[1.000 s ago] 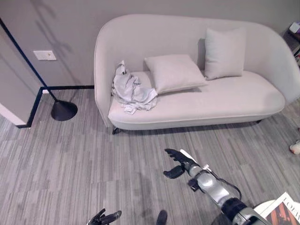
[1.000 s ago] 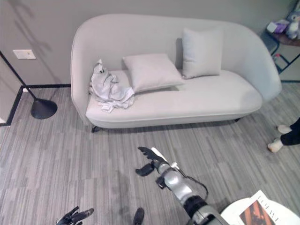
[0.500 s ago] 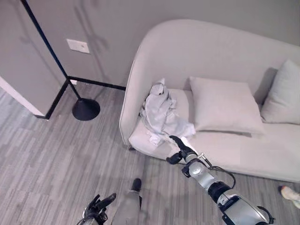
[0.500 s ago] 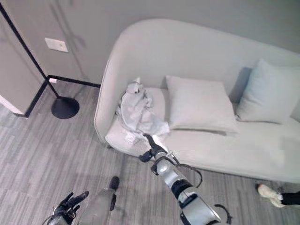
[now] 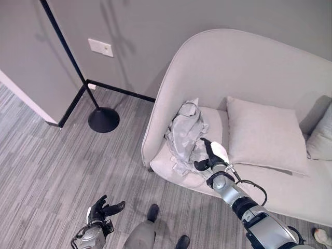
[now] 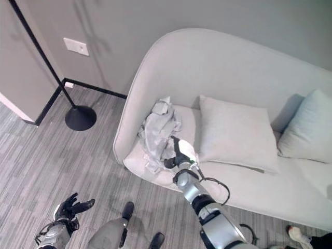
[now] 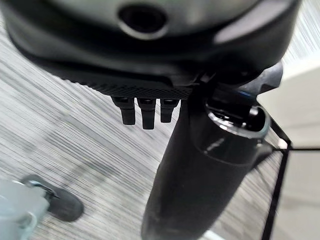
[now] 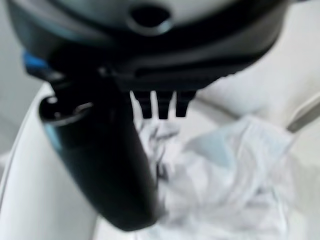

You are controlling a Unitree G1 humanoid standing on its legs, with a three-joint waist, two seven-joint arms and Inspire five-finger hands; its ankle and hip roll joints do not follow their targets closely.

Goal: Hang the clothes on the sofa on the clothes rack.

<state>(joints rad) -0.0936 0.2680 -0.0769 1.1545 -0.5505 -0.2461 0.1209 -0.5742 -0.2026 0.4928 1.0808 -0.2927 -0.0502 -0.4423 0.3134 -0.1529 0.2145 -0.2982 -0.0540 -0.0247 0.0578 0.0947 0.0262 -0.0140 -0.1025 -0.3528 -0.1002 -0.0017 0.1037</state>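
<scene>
My right robot hand has now reached the crumpled clothes on the sofa, fingers spread; left robot hand stays relaxed, low.

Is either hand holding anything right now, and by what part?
Nothing is held. The right hand is open at the clothes on the sofa; the left hand hangs open.

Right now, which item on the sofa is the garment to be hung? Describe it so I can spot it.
On the pale grey sofa, look at the seat's rounded left end. The crumpled light grey garment lies there beside a square cushion; it alone is wrinkled and heaped.
</scene>
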